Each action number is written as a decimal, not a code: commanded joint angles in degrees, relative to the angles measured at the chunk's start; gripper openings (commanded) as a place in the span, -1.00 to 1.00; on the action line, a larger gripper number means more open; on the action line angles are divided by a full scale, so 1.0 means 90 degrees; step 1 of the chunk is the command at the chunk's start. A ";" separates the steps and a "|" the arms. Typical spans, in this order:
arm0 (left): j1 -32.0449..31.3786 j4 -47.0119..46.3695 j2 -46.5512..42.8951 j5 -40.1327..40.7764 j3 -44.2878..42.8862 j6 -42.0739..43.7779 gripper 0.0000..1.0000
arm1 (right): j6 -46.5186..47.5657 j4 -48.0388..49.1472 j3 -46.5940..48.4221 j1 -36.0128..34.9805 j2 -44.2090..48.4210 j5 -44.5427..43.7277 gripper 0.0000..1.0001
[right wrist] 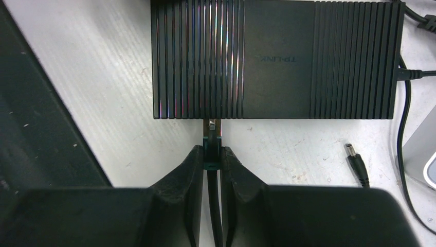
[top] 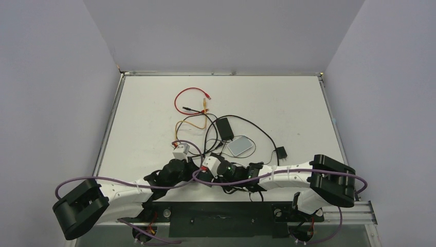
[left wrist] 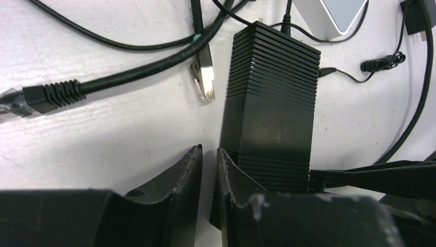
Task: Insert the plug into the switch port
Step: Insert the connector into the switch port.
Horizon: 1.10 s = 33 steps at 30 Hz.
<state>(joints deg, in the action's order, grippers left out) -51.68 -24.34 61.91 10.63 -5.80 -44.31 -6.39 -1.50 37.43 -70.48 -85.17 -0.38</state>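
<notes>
Clenched right pincer [right wrist: 212,152] holds plug [right wrist: 212,137], long axis pointing into switch [right wrist: 277,56] edge; left pincer [left wrist: 209,154] slightly open, empty

Brand on switch box [right wrist: 277,59]: "TP-LINK", faint pale lettering on its flat black top, upside down from the right wrist view, as best I can make out.
Other views: nothing readable.
</notes>
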 commanded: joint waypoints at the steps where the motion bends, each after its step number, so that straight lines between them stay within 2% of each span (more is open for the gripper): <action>1: -0.0503 0.0468 -0.0457 -0.1690 -0.0150 -0.0282 -0.65 | 0.0086 0.2527 0.0179 0.0087 0.0773 0.0223 -1.00; 7: -0.0485 0.1446 -0.1334 -0.1280 -0.0384 -0.0248 -0.53 | 0.0256 0.1392 -0.0292 0.0071 0.1089 0.0986 -1.00; 10: -0.0469 0.2138 -0.1633 -0.0841 -0.0546 -0.0277 -0.40 | 0.0241 0.1191 -0.0498 0.0051 0.1189 0.1284 -1.00; 13: -0.0445 0.2913 -0.2062 -0.0456 -0.0688 -0.0332 -0.29 | 0.0211 0.0977 -0.0646 0.0006 0.1185 0.1366 -1.00; 16: -0.0426 0.3456 -0.2382 0.0008 -0.0900 -0.0446 -0.08 | 0.0235 0.0791 -0.0683 -0.0118 0.1046 0.1343 -1.00; 19: -0.0404 0.4119 -0.2604 0.0342 -0.1176 -0.0489 0.00 | 0.0252 0.0644 -0.0694 -0.0211 0.0945 0.1310 -0.98; 20: -0.0394 0.4266 -0.2622 0.0488 -0.1242 -0.0519 0.02 | 0.0234 0.0639 -0.0693 -0.0249 0.0932 0.1273 -0.92; 25: -0.0376 0.5081 -0.2762 0.0949 -0.1646 -0.0649 0.08 | 0.0233 0.0524 -0.0635 -0.0323 0.1235 0.0781 -0.34; 29: -0.0356 0.5526 -0.2964 0.1265 -0.1928 -0.0688 0.10 | 0.0511 0.0217 -0.0436 -0.0263 0.1734 0.0026 -0.16; 33: -0.0348 0.5921 -0.3226 0.1570 -0.2307 -0.0672 0.12 | 0.0739 0.0186 -0.0098 -0.0087 0.2114 -0.0531 -0.07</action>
<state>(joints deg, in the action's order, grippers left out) -55.02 24.12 35.11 19.79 -21.17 -49.78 -2.70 -1.34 31.64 -72.69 -70.13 2.52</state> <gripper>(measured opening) 0.553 0.447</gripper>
